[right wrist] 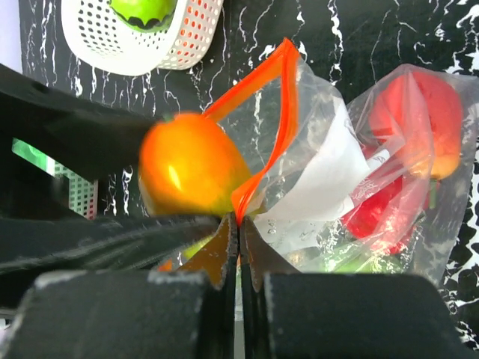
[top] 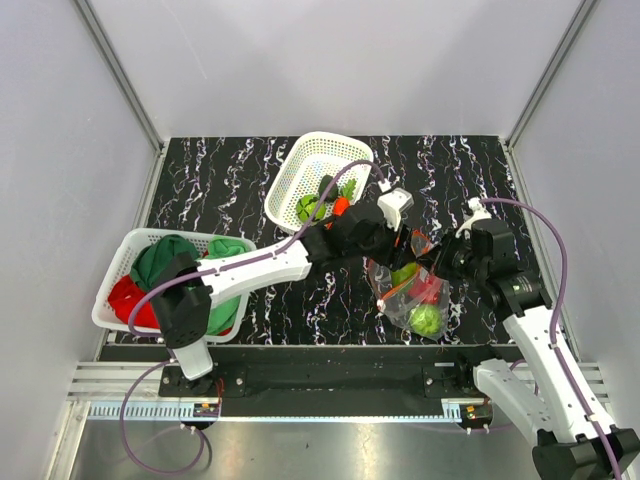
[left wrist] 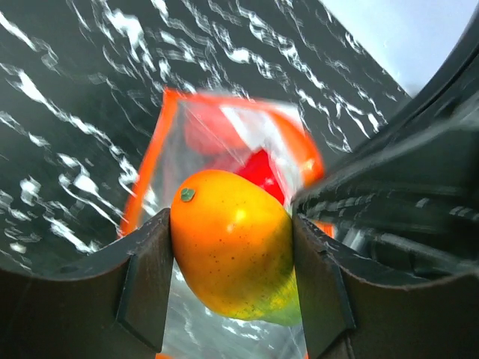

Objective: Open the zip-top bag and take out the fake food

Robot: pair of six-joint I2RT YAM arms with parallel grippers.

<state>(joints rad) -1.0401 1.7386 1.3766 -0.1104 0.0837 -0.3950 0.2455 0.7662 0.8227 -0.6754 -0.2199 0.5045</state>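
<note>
The clear zip-top bag (top: 400, 300) lies on the black marbled table between my two arms, its red-orange zip strip (right wrist: 263, 127) pulled open. Red (right wrist: 410, 120) and green (top: 428, 320) fake food is still inside it. My right gripper (right wrist: 239, 224) is shut on the zip strip at the bag's mouth and holds it up. My left gripper (left wrist: 230, 228) is shut on an orange-yellow fruit (left wrist: 228, 262), just over the mouth of the bag (left wrist: 224, 134). In the top view the left gripper (top: 398, 243) sits right above the bag, next to the right gripper (top: 452, 258).
A white mesh basket (top: 300, 150) at the back centre holds green and orange-red fake food pieces. A second white basket (top: 122, 262) at the left holds red and green cloths. Grey walls close in the table on three sides.
</note>
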